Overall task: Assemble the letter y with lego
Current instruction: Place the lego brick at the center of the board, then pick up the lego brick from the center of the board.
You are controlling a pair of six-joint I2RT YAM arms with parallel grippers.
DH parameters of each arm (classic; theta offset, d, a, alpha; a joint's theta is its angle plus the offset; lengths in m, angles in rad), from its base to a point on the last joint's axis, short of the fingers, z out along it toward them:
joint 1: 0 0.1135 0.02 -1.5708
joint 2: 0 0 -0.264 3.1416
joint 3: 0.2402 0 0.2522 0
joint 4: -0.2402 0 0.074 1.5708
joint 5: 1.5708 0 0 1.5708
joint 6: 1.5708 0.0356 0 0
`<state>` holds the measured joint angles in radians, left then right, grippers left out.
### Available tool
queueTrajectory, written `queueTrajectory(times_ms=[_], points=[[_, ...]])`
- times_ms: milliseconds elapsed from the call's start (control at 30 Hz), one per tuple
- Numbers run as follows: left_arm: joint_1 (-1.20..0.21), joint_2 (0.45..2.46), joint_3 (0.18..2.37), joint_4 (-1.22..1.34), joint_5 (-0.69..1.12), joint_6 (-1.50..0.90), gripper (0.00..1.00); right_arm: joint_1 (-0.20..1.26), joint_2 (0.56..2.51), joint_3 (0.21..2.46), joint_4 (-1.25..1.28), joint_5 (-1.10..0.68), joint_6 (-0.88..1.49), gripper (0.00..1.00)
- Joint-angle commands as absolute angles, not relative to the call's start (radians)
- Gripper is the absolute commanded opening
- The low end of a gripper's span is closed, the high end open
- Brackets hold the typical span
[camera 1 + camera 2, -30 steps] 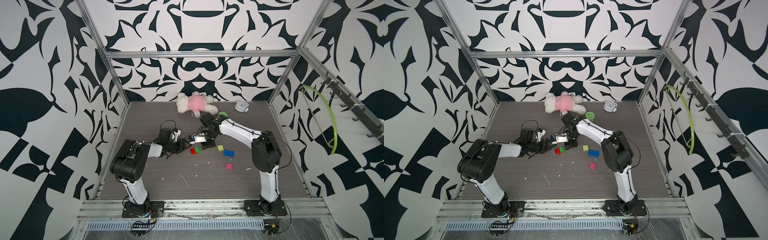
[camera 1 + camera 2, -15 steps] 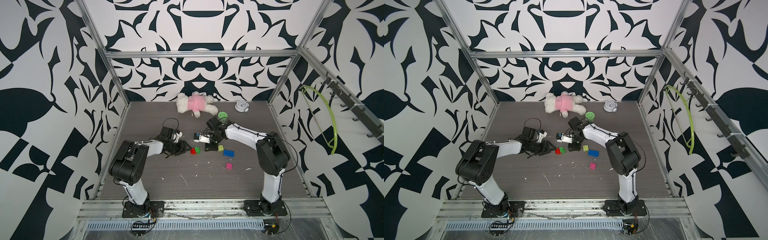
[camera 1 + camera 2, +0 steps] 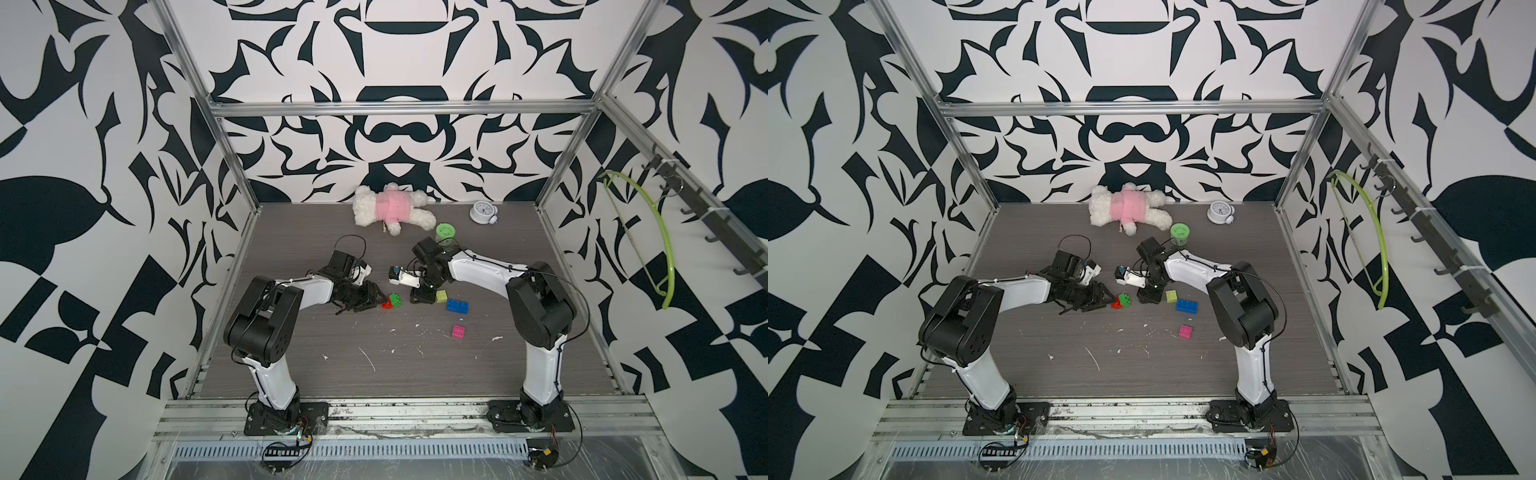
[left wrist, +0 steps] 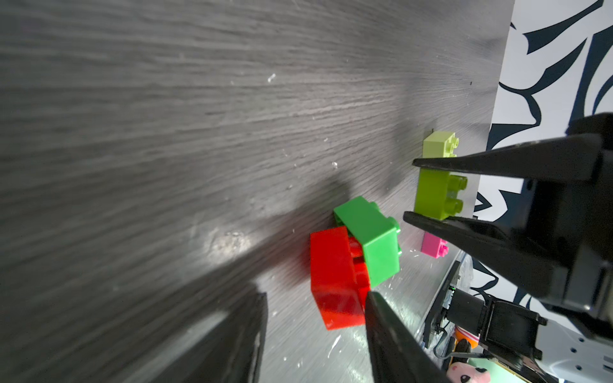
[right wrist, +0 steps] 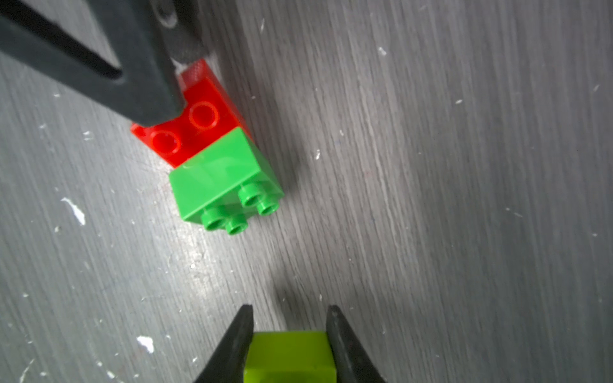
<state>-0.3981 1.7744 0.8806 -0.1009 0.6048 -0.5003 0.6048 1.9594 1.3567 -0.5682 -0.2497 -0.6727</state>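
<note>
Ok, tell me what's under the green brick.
The red brick: the green brick sits over half of it, and two red studs show. The rest of its top is covered, so the joint cannot be seen.

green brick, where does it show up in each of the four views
Top view: green brick mid-table, sitting against the red brick.
Top view: green brick, same spot.
Left wrist: green brick, overlapping the red one.
Right wrist: green brick, studs visible.
Shared landmark: the red brick, touching it in every view.
</note>
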Motion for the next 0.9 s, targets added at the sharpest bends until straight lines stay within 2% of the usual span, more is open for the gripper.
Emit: queueTrajectory(times_ms=[0,133,333,500,867], points=[[-0.401,1.797,0.883,-0.147,0.58,-0.479,0.52,0.607,1.921,1.351,-0.536,-0.261,-0.672,0.49],[-0.4,1.795,0.876,-0.146,0.572,-0.471,0.48,0.606,1.877,1.315,-0.461,-0.29,-0.69,0.56],[-0.4,1.792,0.868,-0.143,0.566,-0.462,0.43,0.607,1.851,1.291,-0.362,-0.413,-0.753,0.57],[-0.4,1.797,0.868,-0.137,0.561,-0.458,0.43,0.609,1.878,1.337,-0.386,-0.49,-0.805,0.58],[-0.4,1.821,0.857,-0.123,0.551,-0.454,0.43,0.625,1.93,1.376,-0.419,-0.534,-0.855,0.59]])
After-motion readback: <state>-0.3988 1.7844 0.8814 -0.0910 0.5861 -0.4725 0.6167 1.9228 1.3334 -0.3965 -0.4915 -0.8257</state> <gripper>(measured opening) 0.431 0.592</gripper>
